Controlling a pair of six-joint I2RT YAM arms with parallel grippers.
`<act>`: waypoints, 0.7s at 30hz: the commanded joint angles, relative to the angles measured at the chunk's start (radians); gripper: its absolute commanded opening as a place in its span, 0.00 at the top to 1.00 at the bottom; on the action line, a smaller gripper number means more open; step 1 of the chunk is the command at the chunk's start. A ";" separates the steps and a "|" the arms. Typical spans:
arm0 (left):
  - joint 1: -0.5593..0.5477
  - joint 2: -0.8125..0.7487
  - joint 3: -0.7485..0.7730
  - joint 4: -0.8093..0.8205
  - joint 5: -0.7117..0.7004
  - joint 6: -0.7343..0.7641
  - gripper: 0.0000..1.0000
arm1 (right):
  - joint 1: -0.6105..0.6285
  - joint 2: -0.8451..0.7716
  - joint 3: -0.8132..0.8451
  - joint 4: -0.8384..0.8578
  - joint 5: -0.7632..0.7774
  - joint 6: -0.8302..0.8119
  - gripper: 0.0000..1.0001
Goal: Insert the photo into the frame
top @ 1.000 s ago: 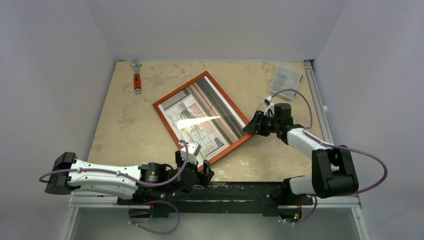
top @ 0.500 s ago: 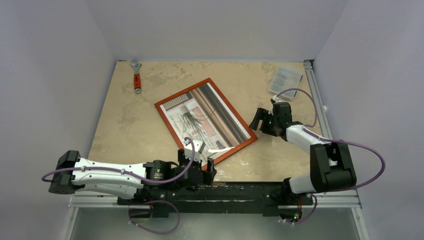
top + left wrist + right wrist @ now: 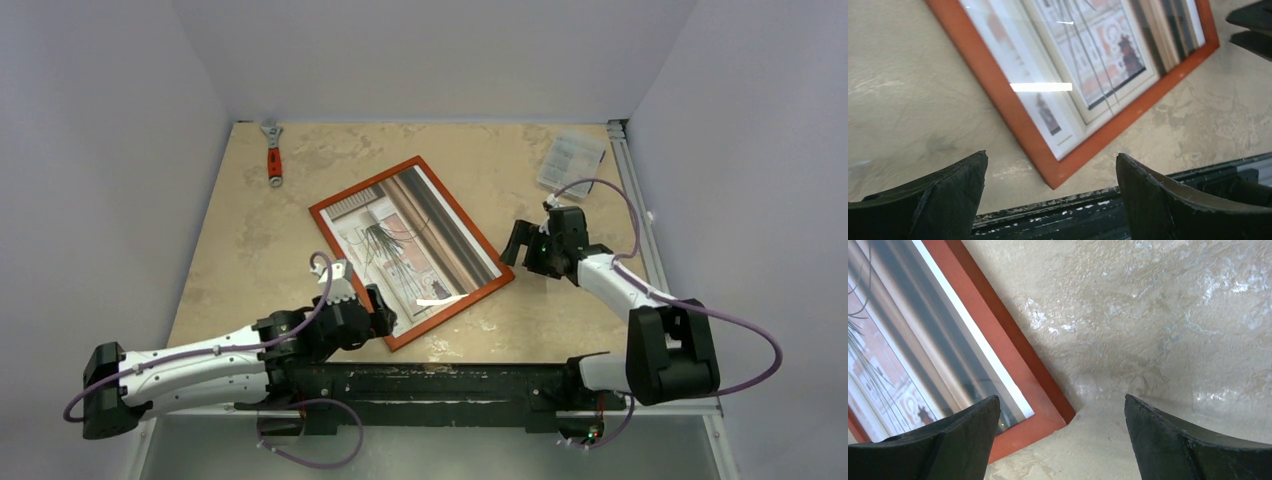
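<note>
The frame, thin and orange-brown, lies flat and turned at an angle in the middle of the table. The photo of a plant at a curtained window sits inside its border, face up. My left gripper hovers open by the frame's near corner. In the left wrist view that corner of the frame and the photo show above my left gripper. My right gripper stands open just off the right corner. In the right wrist view the frame and photo lie beside my empty right gripper.
A red-handled wrench lies at the far left corner. A small clear plastic box sits at the far right. A black rail runs along the near table edge, and grey walls close in the other three sides.
My right gripper opened and drew back from the frame's right corner. The frame settled flat, a little further right. My left arm swung left and its gripper moved back off the frame's near corner.
</note>
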 commanded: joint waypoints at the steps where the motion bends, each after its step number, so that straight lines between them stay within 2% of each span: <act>1: 0.083 -0.107 -0.074 -0.110 0.031 -0.142 0.05 | -0.004 -0.058 0.000 -0.063 -0.010 0.007 0.08; 5: 0.182 -0.200 -0.137 -0.102 0.081 -0.138 0.09 | -0.003 -0.106 -0.050 -0.095 -0.057 0.080 0.09; 9: 0.259 -0.181 -0.142 -0.090 0.130 -0.095 0.11 | 0.004 -0.151 -0.108 -0.118 -0.099 0.148 0.11; 15: 0.348 -0.006 -0.090 0.010 0.234 0.014 0.12 | 0.082 -0.187 -0.141 -0.136 -0.113 0.229 0.13; 21: 0.358 0.217 0.123 -0.044 0.241 0.127 0.10 | 0.234 -0.137 -0.105 -0.111 -0.036 0.312 0.15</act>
